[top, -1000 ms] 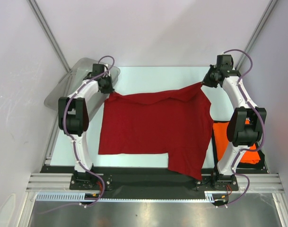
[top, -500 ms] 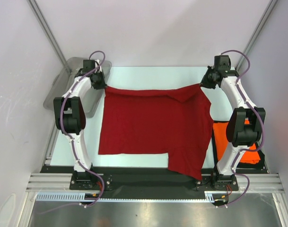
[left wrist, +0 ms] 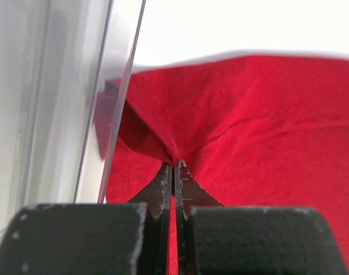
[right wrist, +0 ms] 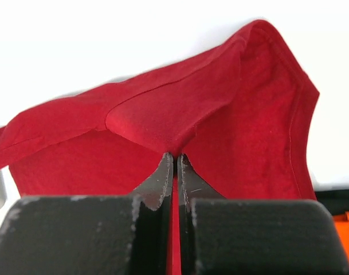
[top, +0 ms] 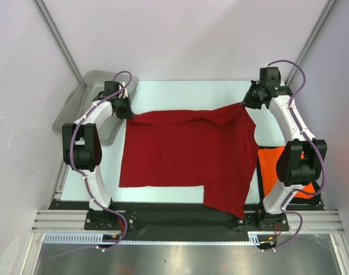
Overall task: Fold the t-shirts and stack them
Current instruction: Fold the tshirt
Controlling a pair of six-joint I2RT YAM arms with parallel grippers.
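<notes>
Across the middle of the pale surface [top: 185, 91], spread wide: the dark red t-shirt [top: 185, 154]. Pinched at its far left corner by the left fingers [top: 128, 112], shut tight on the cloth. Pinched at its far right corner by the right fingers [top: 244, 103], shut tight on the cloth too. Lifted a little at both far corners, with the far edge sagging and wrinkled in between. Flat on the surface closer in, with one flap reaching over the dark strip at the near edge, toward the right.

From the left wrist: both tips pressed together, a small bunch of red cloth squeezed between them. Just to the left, the see-through grey wall of a plastic tub [left wrist: 59, 114], with a bit of red showing through it.

From the right wrist: the same kind of pinch, red cloth rising in a peak from the closed tips, a stitched hem curving down on the right.

On the right side of the surface, just beside the red one: a bright orange t-shirt [top: 267, 163], lying low and only partly in view, touched by neither pair of fingers.

At the far left edge, right next to the left fingers: the plastic tub again, seen from above.
</notes>
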